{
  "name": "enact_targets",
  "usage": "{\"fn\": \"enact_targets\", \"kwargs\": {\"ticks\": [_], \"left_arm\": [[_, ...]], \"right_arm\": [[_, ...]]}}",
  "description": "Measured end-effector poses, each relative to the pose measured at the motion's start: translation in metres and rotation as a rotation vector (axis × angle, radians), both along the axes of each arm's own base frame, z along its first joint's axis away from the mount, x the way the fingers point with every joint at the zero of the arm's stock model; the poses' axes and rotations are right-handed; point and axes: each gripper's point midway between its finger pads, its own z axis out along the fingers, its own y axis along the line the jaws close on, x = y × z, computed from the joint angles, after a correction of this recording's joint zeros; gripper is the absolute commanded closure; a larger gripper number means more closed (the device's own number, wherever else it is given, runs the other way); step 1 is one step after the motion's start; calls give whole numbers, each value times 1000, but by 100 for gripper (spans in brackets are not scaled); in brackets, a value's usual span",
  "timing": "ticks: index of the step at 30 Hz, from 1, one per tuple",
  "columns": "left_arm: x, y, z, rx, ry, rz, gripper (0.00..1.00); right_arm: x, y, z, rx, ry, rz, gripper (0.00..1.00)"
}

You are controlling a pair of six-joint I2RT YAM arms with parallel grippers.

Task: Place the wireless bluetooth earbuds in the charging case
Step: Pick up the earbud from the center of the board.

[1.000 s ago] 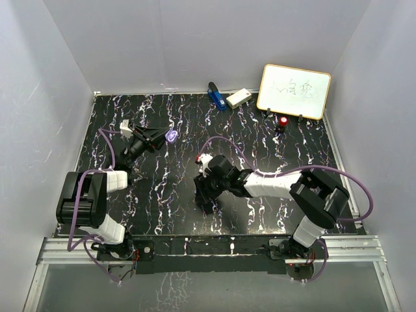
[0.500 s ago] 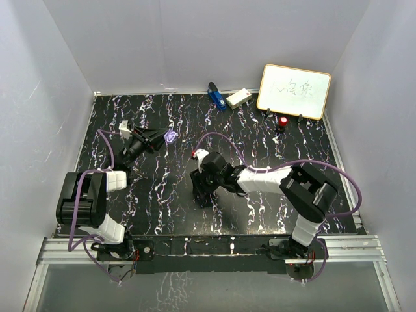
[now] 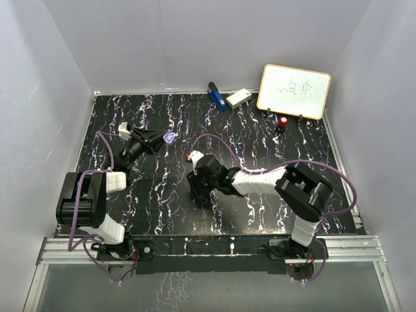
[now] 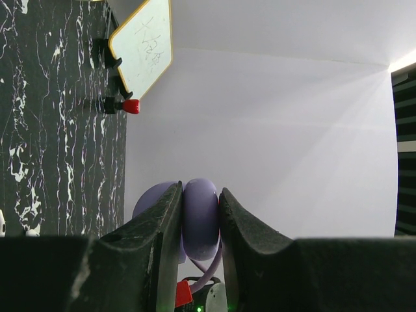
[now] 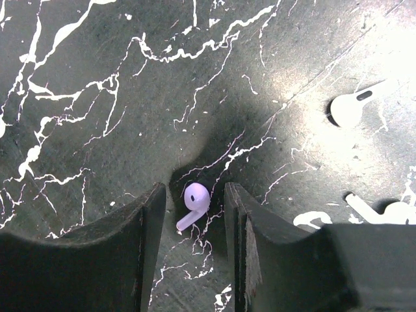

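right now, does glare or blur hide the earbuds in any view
Right wrist: glare upper right nearly washes out the white earbud; the purple earbud lies in shadow yet sharp. Left wrist: the close fingers are soft. Top external: even light.

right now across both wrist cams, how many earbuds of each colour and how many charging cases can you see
pale purple earbud: 1
white earbuds: 2
purple charging case: 1
total: 4
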Motion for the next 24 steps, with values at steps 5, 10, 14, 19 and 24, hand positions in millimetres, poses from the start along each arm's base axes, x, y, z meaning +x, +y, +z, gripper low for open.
{"fn": "enact_targets", "kwargs": {"ticks": [5, 10, 14, 19, 24], "left_arm": [[0, 2, -2, 0, 6, 4, 100], [-2, 3, -5, 0, 15, 6, 100], [-2, 3, -3, 1, 9, 7, 100], [-5, 4, 1, 1, -2, 9, 100], [-5, 4, 1, 1, -2, 10, 100]], "right_arm": [[1, 3, -1, -20, -23, -8, 63], [-1, 2, -2, -50, -45, -17, 64], [-1, 1, -3, -72, -60, -25, 64], [-2, 0, -3, -94, -77, -32, 66], [-1, -1, -4, -106, -92, -40, 70]]}}
